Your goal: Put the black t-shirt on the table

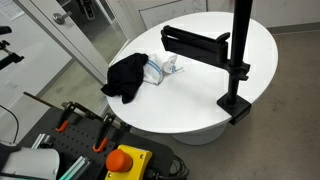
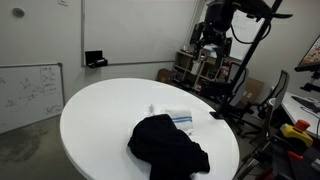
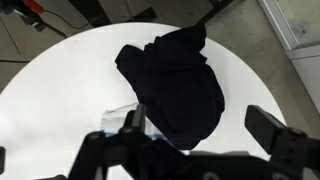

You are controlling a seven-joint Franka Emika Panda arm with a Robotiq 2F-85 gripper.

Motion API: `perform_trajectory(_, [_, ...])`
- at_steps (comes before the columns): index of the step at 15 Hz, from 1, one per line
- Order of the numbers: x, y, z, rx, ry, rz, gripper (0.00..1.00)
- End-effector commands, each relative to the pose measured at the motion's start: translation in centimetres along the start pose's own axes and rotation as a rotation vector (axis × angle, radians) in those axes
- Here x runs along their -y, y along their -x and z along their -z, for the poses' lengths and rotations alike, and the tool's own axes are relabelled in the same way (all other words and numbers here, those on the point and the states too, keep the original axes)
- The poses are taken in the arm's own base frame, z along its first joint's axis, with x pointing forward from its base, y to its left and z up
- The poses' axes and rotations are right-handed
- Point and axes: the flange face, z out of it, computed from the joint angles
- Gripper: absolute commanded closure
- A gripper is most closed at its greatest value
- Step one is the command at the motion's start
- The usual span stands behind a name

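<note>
Shirts: one black t-shirt (image 3: 175, 85), crumpled in a heap on the tabletop near the rim; seen in both exterior views (image 1: 128, 75) (image 2: 167, 145).
Tables: one round white table (image 1: 205, 100), the shirt resting on it.
Grippers: one gripper (image 3: 198, 122), seen in the wrist view above the table.
Fingers: two fingers (image 3: 133, 122), spread wide apart with nothing between them and clear of the shirt.
Cloths: one white cloth with a blue stripe (image 2: 178, 118), touching the shirt and partly tucked under its edge.
Stands: one black stand (image 1: 238, 55), clamped to the table rim, with one horizontal arm reaching over the top, well apart from the shirt.
Buttons: one orange button (image 1: 124, 160), off the table.
Whiteboards: three whiteboards (image 2: 28, 92), beside the table.
</note>
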Motion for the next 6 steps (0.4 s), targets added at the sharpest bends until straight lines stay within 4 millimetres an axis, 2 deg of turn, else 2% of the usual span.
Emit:
perform_trajectory(1, [-1.0,0.9,2.6,0.039,-0.041,0.011,0.00])
perform_trajectory(2, [-1.2,1.2,3.2,0.048,-0.046,0.016,0.00])
perform_trajectory(3, [-0.8,0.6,1.9,0.028,-0.023,-0.004,0.00])
perform_trajectory(6, [-1.1,1.0,2.9,0.031,-0.032,0.002,0.00])
